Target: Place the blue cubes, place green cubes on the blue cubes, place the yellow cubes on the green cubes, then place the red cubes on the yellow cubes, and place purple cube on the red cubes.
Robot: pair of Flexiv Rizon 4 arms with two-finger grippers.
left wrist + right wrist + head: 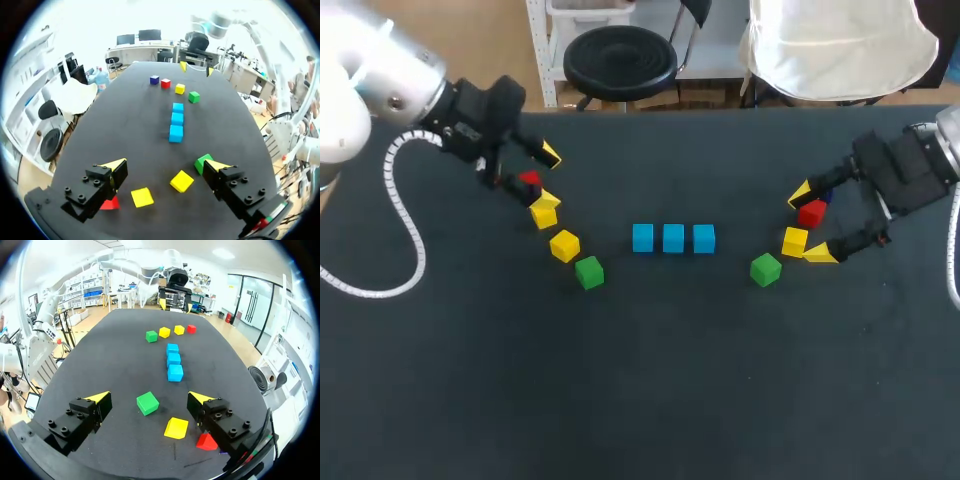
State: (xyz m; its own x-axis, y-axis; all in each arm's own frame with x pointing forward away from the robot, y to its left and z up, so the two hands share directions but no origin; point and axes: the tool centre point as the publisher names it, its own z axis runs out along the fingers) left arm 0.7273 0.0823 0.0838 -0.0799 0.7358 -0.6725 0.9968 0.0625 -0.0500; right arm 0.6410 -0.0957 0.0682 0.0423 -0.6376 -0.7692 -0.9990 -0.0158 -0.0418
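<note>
Dark matte table (640, 400): I am working across its middle. My left gripper (548, 177) and right gripper (810, 224) are hanging with fingers spread wide and pinching nothing, each over its own side's diagonal line of cubes.

The row of three small blue cubes (673, 238) is sitting at centre. I am judging the green layer to be next. The left green cube (588, 272) and right green cube (765, 269) are lying at the near ends of their lines, apart from the neighbouring yellow cubes (564, 245).

I am aiming to close on flat opposite faces. I am then planning to lower straight down onto the blues so the row isn't nudged.
</note>
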